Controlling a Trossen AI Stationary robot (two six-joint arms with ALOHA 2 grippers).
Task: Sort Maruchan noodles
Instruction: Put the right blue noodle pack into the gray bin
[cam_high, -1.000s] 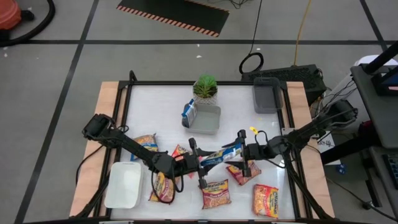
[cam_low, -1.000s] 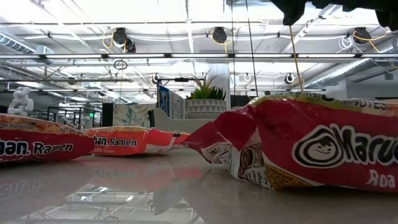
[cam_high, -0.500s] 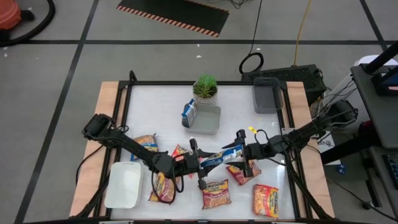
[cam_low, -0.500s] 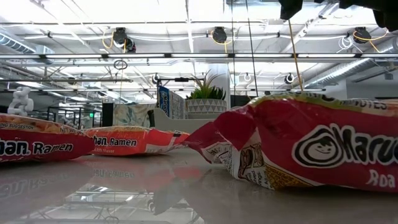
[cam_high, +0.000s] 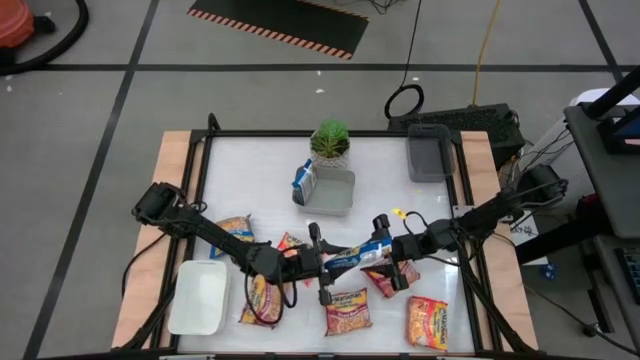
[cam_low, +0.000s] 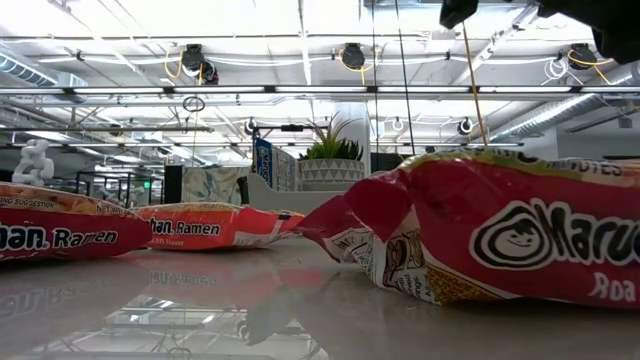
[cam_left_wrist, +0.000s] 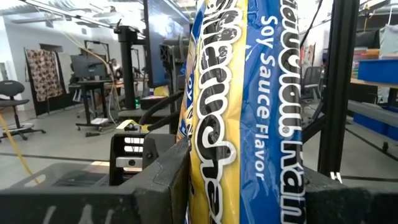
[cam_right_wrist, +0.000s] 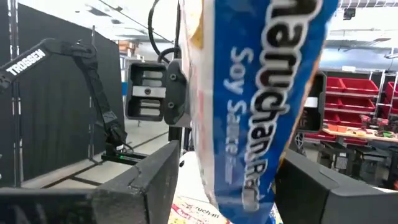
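Here the left hand (cam_high: 322, 262) was clamped on the left end of the blue soy-sauce packet (cam_high: 352, 254), held above the counter (cam_high: 260, 170) (long axis running left-right). The right hand (cam_high: 388, 248) straddled its right end, fingers apart, not visibly gripping.

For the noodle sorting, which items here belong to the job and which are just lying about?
Job:
- blue soy-sauce packet, between both end effectors
- red packets on the table
- blue packet in the grey tray
- grey tray, grey bin, white tray

Lying about:
- potted plant
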